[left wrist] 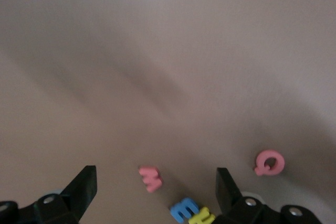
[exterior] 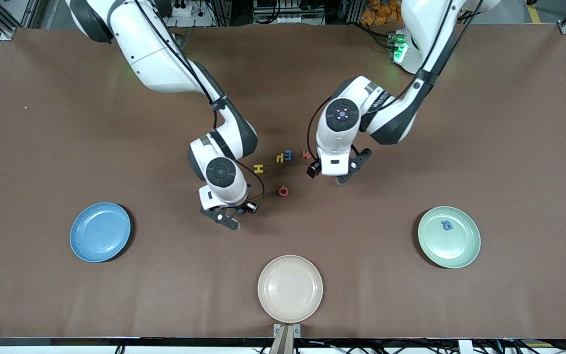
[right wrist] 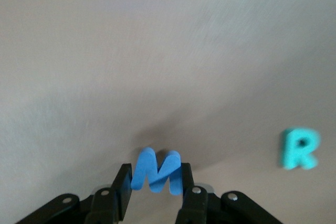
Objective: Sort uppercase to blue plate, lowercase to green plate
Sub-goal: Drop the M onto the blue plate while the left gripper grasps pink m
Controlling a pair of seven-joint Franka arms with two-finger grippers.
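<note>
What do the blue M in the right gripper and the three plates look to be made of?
Blue M: likely soft foam; thick, matte, rounded edges, pinched in the right gripper.
Blue plate, green plate, cream plate: probably plastic; uniform colour, raised rims, slight sheen.

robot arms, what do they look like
Both arms are glossy white with dark grey joint sections and round dark caps at the wrists. Black cables run along each. The left gripper and right gripper have black fingers. A green light glows at the left arm's base.
</note>
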